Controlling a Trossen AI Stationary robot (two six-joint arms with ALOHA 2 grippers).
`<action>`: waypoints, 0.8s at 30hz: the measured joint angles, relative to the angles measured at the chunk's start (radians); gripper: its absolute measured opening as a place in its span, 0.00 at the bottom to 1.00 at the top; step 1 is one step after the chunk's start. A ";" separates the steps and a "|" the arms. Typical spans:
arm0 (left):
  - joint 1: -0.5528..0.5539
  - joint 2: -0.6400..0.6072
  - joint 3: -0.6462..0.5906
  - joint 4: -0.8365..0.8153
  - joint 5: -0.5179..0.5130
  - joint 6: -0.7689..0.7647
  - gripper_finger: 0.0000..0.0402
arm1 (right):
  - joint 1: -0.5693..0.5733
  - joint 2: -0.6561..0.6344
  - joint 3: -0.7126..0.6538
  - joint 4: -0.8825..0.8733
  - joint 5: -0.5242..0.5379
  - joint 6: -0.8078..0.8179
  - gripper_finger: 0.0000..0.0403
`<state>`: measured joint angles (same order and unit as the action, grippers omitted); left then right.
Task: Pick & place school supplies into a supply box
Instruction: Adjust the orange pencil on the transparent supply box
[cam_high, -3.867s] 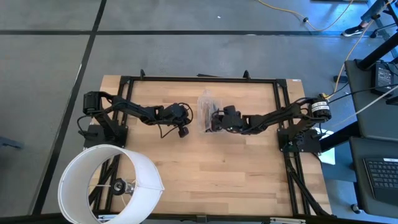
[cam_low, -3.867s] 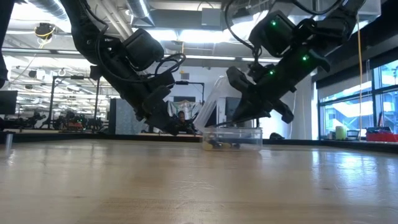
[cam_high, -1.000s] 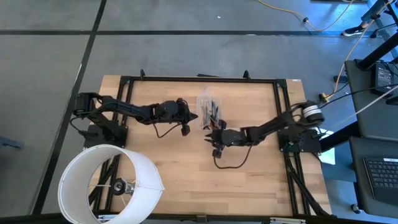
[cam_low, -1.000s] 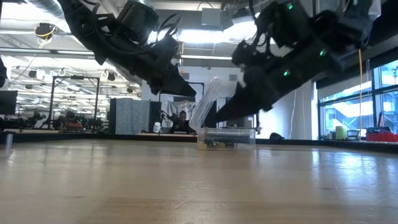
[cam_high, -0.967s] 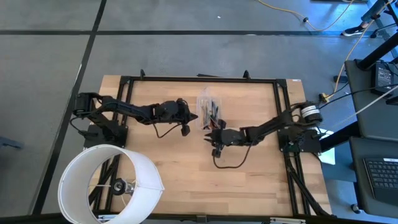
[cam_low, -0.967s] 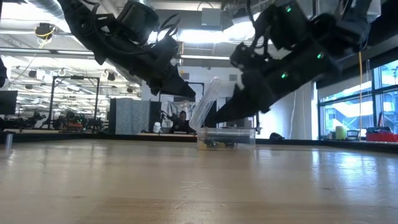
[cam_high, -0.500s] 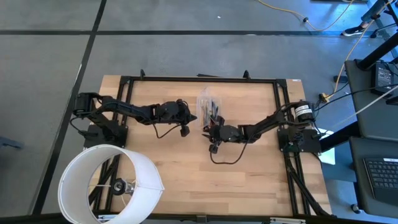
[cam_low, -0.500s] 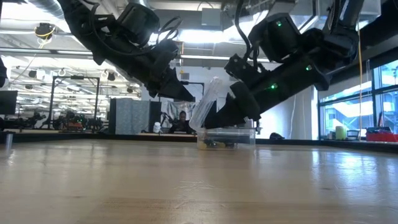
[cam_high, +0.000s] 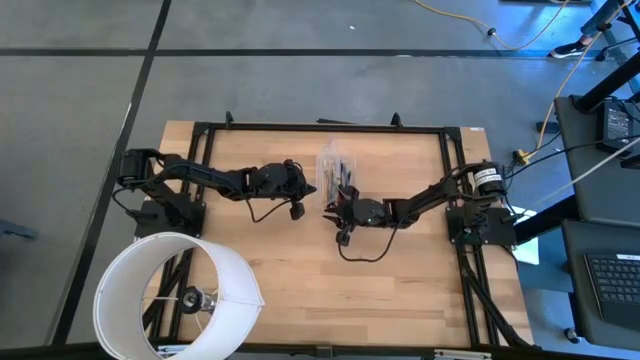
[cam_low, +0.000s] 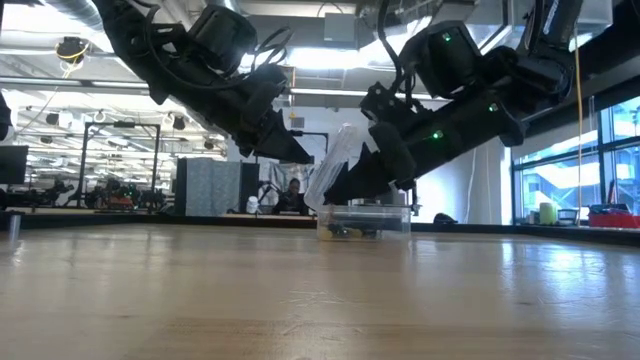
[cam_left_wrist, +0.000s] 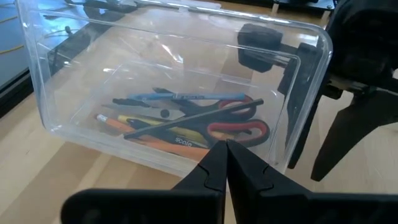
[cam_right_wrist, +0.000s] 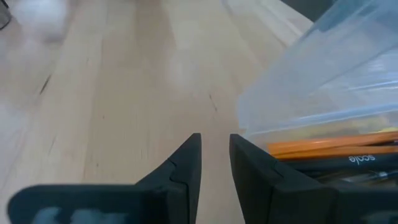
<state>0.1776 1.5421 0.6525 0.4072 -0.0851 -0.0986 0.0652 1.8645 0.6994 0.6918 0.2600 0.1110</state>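
The clear supply box (cam_high: 335, 178) sits on the table toward its far edge, its lid (cam_low: 335, 165) tilted up. Inside it lie the red-handled scissors (cam_left_wrist: 239, 127), a blue pen (cam_left_wrist: 180, 98), and orange and yellow pencils (cam_left_wrist: 149, 134). My left gripper (cam_left_wrist: 224, 146) is shut, just left of the box (cam_high: 313, 188), with its tips by the raised lid (cam_low: 310, 157). My right gripper (cam_right_wrist: 215, 146) is open with a narrow gap, at the box's near end (cam_high: 330, 208), and the box wall (cam_right_wrist: 323, 87) stands beside its fingers. My left gripper points its shut fingertips slanting down from the table's left at the outer face of the raised lid (cam_left_wrist: 186, 74); I cannot tell whether they touch it.
A large white cylinder (cam_high: 175, 295) stands over the table's near-left corner. A black frame (cam_high: 320, 128) runs round the table edges. A cable (cam_high: 365, 255) loops below my right wrist. Bare wood (cam_high: 330, 300) lies toward the near edge.
My right gripper has moved toward the near edge and a little left, dropping in close to the box's near end. The box and its lid have stayed as they were.
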 joint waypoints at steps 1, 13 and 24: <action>0.000 0.000 0.000 0.000 0.000 0.000 0.01 | -0.003 0.000 0.000 -0.002 -0.001 0.002 0.22; 0.000 0.000 0.000 0.000 0.000 0.000 0.01 | -0.026 0.000 0.000 -0.007 -0.024 0.016 0.22; 0.000 0.000 0.000 -0.001 0.000 0.000 0.01 | -0.026 0.000 0.000 -0.016 0.072 0.003 0.22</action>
<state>0.1776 1.5425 0.6525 0.4062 -0.0852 -0.0986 0.0391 1.8641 0.6994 0.6758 0.3325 0.1144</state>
